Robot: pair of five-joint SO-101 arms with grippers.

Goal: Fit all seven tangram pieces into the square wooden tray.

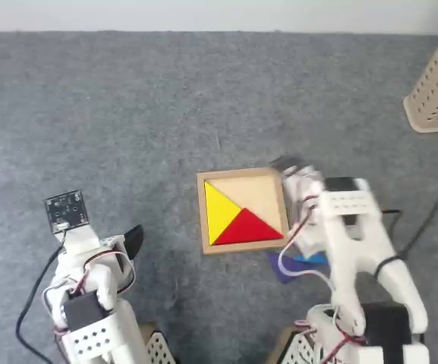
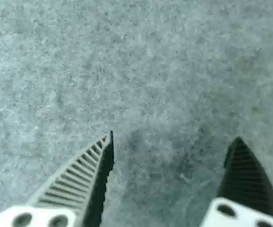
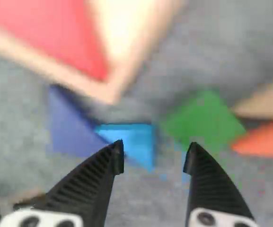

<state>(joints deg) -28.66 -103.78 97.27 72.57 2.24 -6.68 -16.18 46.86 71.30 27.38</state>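
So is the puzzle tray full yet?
Not full. The tray holds just a yellow triangle and a red triangle; bare wood shows, and the blue piece lies outside.

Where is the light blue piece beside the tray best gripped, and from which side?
Probably from straight above, pinching the light blue piece across its thin straight edges: it lies flat on the mat. The purple piece sits close on one side, so the right end effector, which is open, needs care there.
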